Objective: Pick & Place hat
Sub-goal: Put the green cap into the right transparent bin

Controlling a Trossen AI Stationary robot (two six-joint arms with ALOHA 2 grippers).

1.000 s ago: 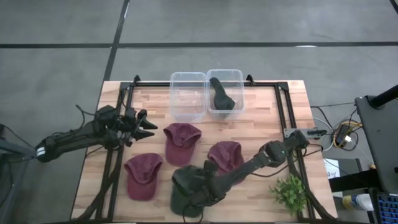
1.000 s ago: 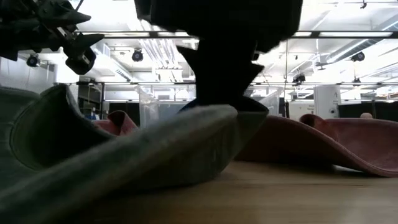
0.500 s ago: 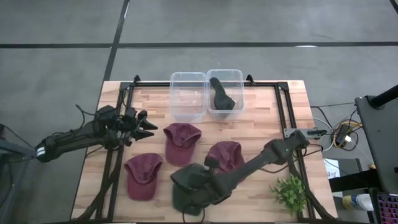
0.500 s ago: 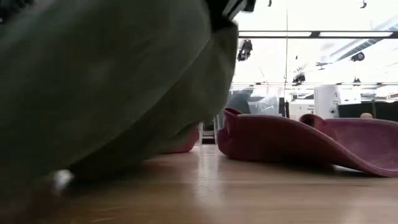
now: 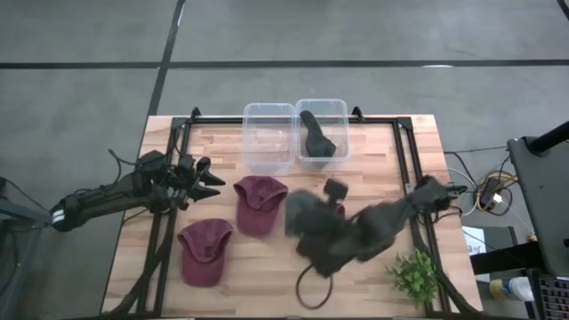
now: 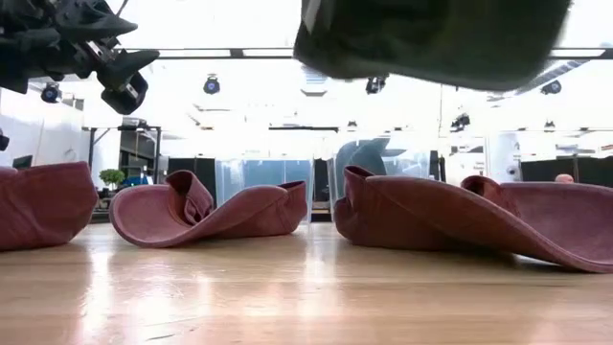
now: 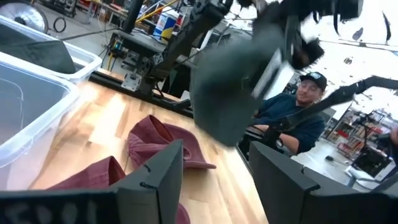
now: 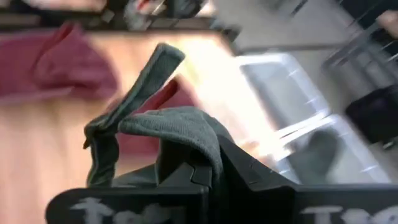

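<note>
Above the maroon hat (image 5: 322, 218) that lies nearest the green plant, my right end effector (image 5: 313, 233) carries the dark grey hat (image 5: 320, 233) clear of the surface (image 5: 373, 156), its fingers closed on the cloth. In the right wrist view a fold of the grey hat (image 8: 168, 127) is pinched between my fingers and the rest hangs slack. I judge it light, soft and floppy: it will sag and swing as I move, and a pinch on thin cloth could slip. A hold on the firmer brim or the crown seam would be surer. From above, its long axis runs slantwise, one end toward the bins, the other toward the small green plant (image 5: 414, 276). The right-hand bin (image 5: 321, 133), just beyond the maroon hat, already holds one dark hat (image 5: 316, 135), so I take it for the goal. My left end effector (image 5: 206, 178) waits well apart from the maroon hat, toward the left edge, fingers spread and empty.
</note>
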